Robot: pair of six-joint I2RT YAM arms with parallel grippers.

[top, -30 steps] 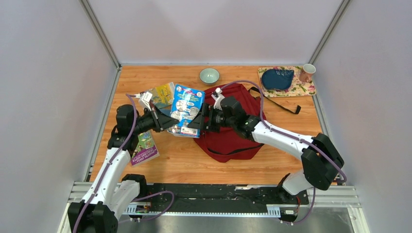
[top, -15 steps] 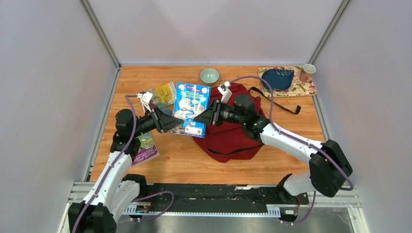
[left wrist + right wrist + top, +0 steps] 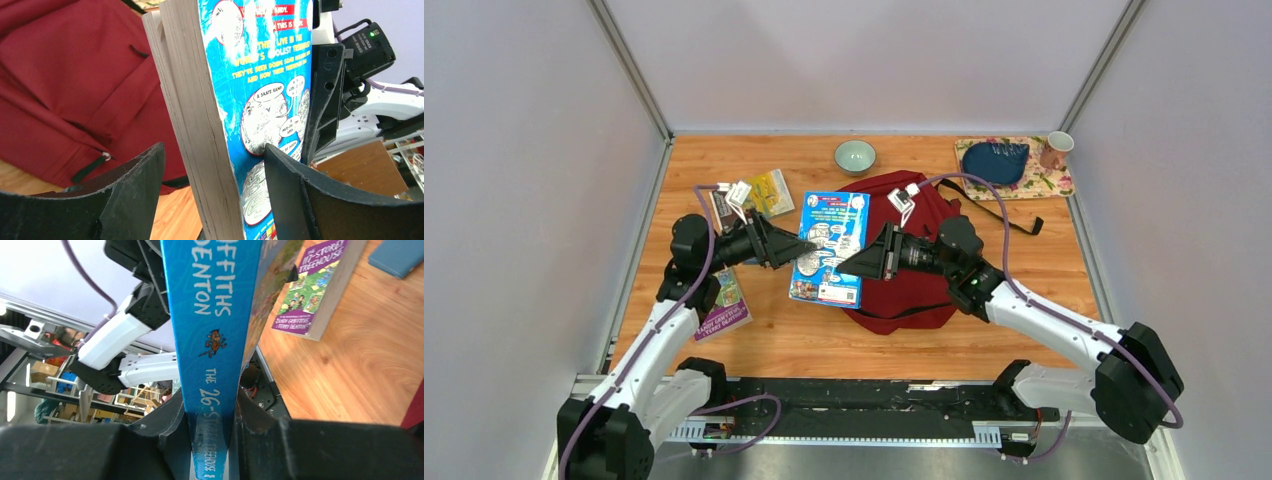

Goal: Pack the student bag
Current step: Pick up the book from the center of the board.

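Clamped the right gripper (image 3: 862, 262) on the spine of the blue 26-Storey Treehouse book (image 3: 829, 248), holding it cover-up and apparently off the surface (image 3: 794, 345), at the left edge of the student bag (image 3: 904, 300). Kept the left gripper (image 3: 801, 250) released, jaws spread to either side of the book's page edge. Could not tell contact from a near miss on the cover side.

Risked a sag or swing of the thick book about that single spine hold, with no second grip to steady it. Risked also a snag on drawing the spread left jaws away, enough to twist the book loose. Saw no open mouth on the bag, so risked pressing the book against closed fabric or shoving the soft bag aside.

Found the bag dark red, soft and slumped flat at mid-surface beneath the right arm, black straps (image 3: 1009, 215) trailing toward the floral mat (image 3: 1049, 182), a black zipper pull (image 3: 106, 157) showing in the left wrist view. Saw no lining.
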